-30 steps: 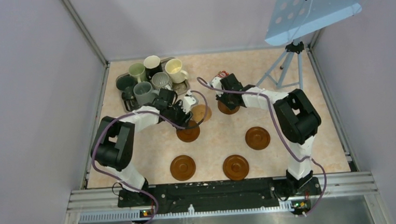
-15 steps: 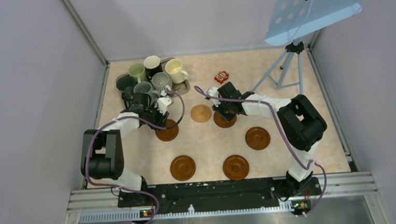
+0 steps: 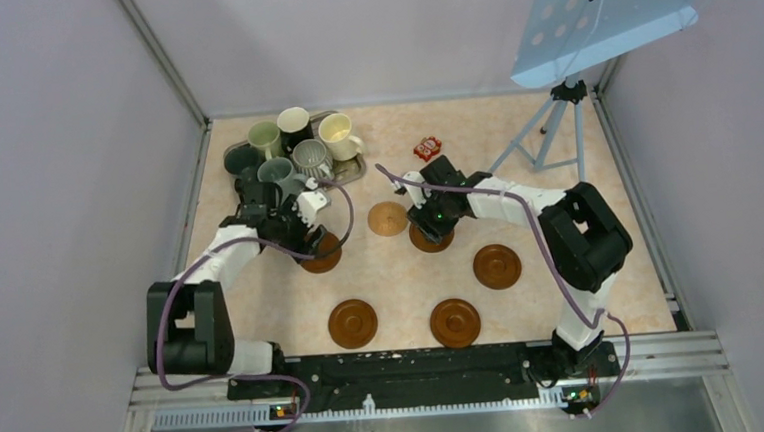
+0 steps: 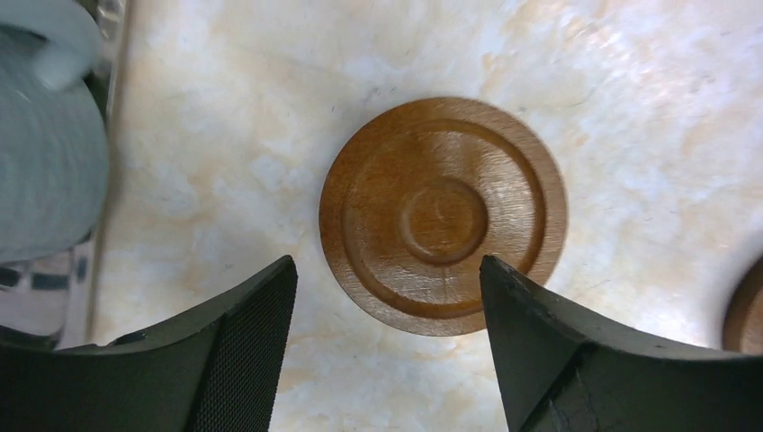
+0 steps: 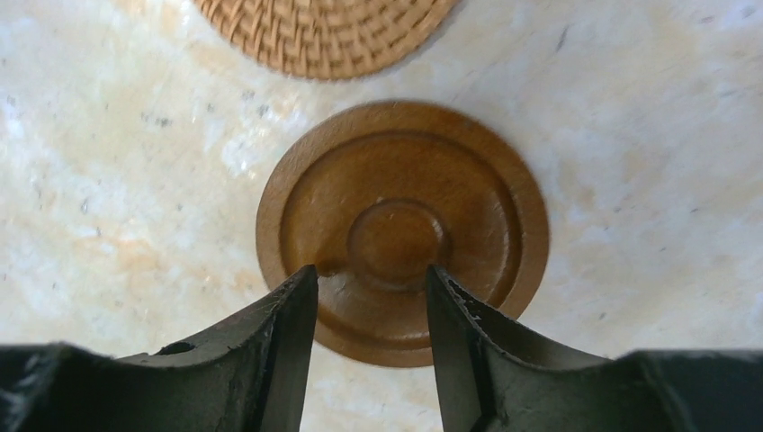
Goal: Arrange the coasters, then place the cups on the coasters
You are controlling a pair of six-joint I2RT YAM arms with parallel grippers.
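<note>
two grippers hang unclenched: left gripper [image 4: 387, 265] wide above one coaster [image 4: 443, 216], right gripper [image 5: 371, 270] narrowly above another coaster [image 5: 400, 171].

Quantity of coasters [image 3: 497, 266]: six. Five units are dark brown and one unit is tan [image 3: 388, 219]. Quantity of cups [image 3: 337, 134]: six, each a different colour. Remaining items: one metal tray [image 3: 353, 168], one red packet [image 3: 427, 149], one tripod stand [image 3: 554, 128].
</note>
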